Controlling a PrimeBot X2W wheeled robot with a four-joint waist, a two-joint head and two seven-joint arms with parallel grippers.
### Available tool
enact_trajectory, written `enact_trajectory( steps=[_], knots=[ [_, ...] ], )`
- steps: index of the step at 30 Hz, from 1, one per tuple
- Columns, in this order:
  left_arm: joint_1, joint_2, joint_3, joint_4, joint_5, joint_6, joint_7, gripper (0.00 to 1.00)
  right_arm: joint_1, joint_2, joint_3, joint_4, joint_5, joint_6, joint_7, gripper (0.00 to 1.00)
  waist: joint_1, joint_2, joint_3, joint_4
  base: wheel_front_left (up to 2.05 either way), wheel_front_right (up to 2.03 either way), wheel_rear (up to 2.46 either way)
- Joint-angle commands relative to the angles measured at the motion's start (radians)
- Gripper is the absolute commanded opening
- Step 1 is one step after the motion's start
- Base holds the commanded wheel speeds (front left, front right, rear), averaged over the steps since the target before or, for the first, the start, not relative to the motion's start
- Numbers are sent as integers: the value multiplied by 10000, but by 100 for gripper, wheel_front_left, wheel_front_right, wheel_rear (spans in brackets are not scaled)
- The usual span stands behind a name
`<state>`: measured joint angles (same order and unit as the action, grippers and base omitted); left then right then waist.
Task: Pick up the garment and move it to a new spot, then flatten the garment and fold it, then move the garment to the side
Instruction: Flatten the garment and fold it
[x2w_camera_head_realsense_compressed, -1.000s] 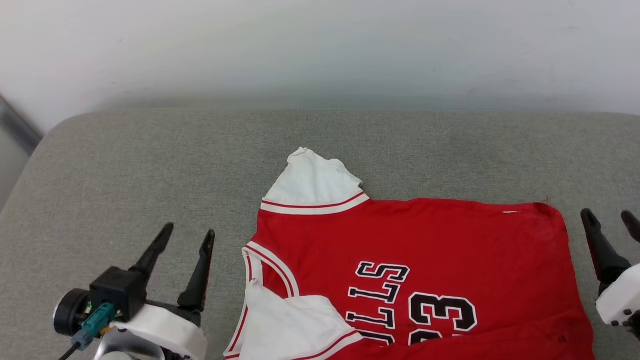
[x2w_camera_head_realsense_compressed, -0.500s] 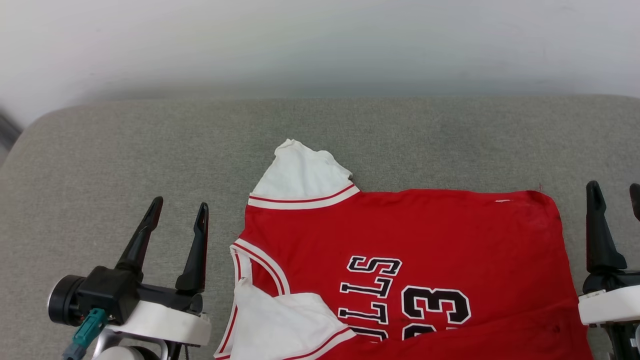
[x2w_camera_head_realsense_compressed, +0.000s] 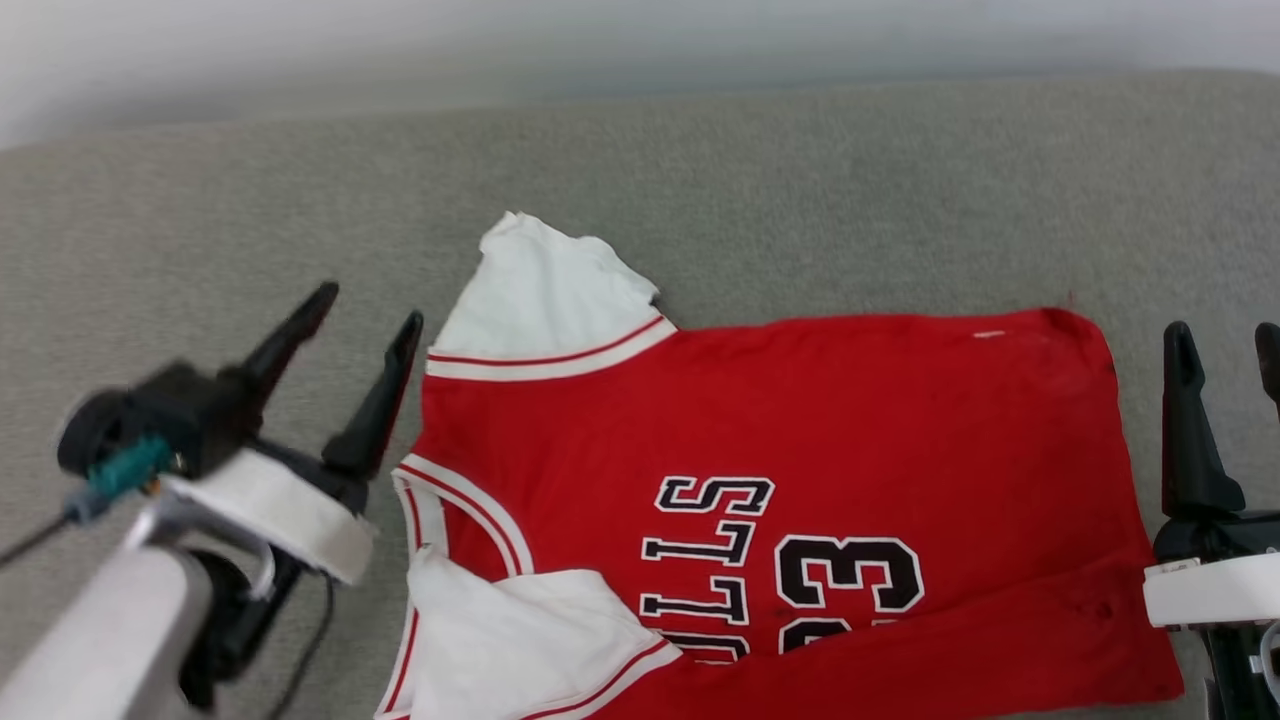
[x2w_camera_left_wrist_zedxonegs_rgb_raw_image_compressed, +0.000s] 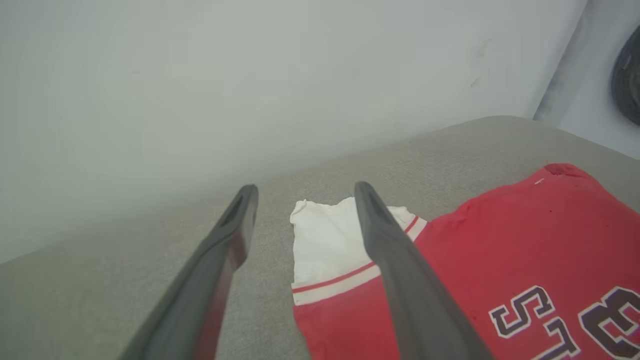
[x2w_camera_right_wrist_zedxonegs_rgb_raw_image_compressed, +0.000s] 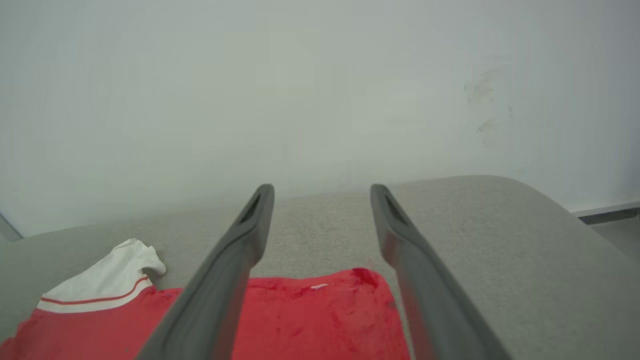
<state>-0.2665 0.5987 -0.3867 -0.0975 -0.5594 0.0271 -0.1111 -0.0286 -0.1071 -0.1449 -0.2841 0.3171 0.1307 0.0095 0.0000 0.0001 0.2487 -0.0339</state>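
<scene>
The red shirt (x2w_camera_head_realsense_compressed: 800, 420) is laid chest-up on the grey cushion (x2w_camera_head_realsense_compressed: 800, 170), spread from the middle of the head view towards 5 o'clock, with its collar end turned to 9 o'clock and its hem to 3 o'clock, so the number 23 (x2w_camera_head_realsense_compressed: 848, 575) is read sideways. 1 white sleeve (x2w_camera_head_realsense_compressed: 545, 300) is stuck out at 11 o'clock, while the other sleeve (x2w_camera_head_realsense_compressed: 500, 640) is flopped in over the chest at 7 o'clock. A band along the near edge appears to be turned over, so the flattening is judged unfinished. The left claw (x2w_camera_head_realsense_compressed: 368, 307) is held wide open with nothing in it, just beside the shoulder at 9 o'clock of the shirt, and its fingers are aimed towards 1 o'clock at the outstretched sleeve. The right claw (x2w_camera_head_realsense_compressed: 1224, 332) is likewise spread and empty at 3 o'clock, just off the hem, with the far hem corner (x2w_camera_right_wrist_zedxonegs_rgb_raw_image_compressed: 367, 277) framed between its fingers in its own wrist view. 1 claw is probably stationed at each end so that both far corners can be pinched together and the cloth drawn taut evenly, without being skewed.
</scene>
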Motion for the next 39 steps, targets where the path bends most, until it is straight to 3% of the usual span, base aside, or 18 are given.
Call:
enact_trajectory(
  steps=[1, 4, 9, 14, 19, 25, 35, 36, 37, 38, 39],
  knots=[
    [-627, 285, 10, 130, -166, -291, 543, 100, -147, 66, 58, -59, -39, 0, -43, 100, 0, -1, 668, -437, 0, 0, 0],
    [-1826, 669, -109, 468, -395, -777, 1829, 100, -269, 136, 113, -41, 4, 0, -178, 100, 0, -1, 1140, -711, 0, 0, 0],
    [-3645, 1303, -273, 1300, -1125, -1128, 4700, 100, -529, 305, 374, 82, 92, -2, -439, 100, 0, -1, 1757, -1215, 0, 0, 0],
    [-5205, 1601, -543, 2009, -2432, -1307, 7948, 100, -753, 345, 495, 353, 137, 0, -763, 100, 0, -1, 2284, -1584, 0, 0, 0],
    [-6391, 1595, -575, 2521, -3336, -1166, 10027, 100, -930, 394, 825, 623, 304, 0, -932, 100, 0, -1, 2649, -1936, 0, 0, 0],
    [-7055, 1763, -831, 2848, -3272, -1052, 11047, 100, -1041, 403, 1136, 1086, 440, 0, -1235, 100, 0, -1, 2905, -2348, 0, 0, 0],
    [-7049, 1884, -1281, 3402, -2774, -1068, 11146, 100, -1268, 467, 1394, 1687, 413, -2, -1666, 100, 0, -1, 3203, -2738, 0, 0, 0],
    [-6977, 1855, -1330, 3450, -2796, -1074, 11164, 76, -1285, 473, 1406, 1725, 400, -2, -1686, 100, 0, -1, 3211, -2745, 0, 0, 0],
    [-6927, 1825, -1365, 3471, -2775, -1082, 11127, 24, -1301, 481, 1416, 1757, 379, 0, -1692, 100, 0, -1, 3212, -2744, 0, 0, 0],
    [-6900, 1800, -1387, 3471, -2737, -1103, 11047, 0, -1307, 484, 1413, 1781, 354, -2, -1709, 100, 0, -1, 3206, -2733, 0, 0, 0],
    [-6874, 1766, -1406, 3464, -2694, -1142, 10920, 0, -1302, 486, 1401, 1809, 327, 0, -1704, 100, 0, -1, 3175, -2707, 0, 0, 0]
  ],
)
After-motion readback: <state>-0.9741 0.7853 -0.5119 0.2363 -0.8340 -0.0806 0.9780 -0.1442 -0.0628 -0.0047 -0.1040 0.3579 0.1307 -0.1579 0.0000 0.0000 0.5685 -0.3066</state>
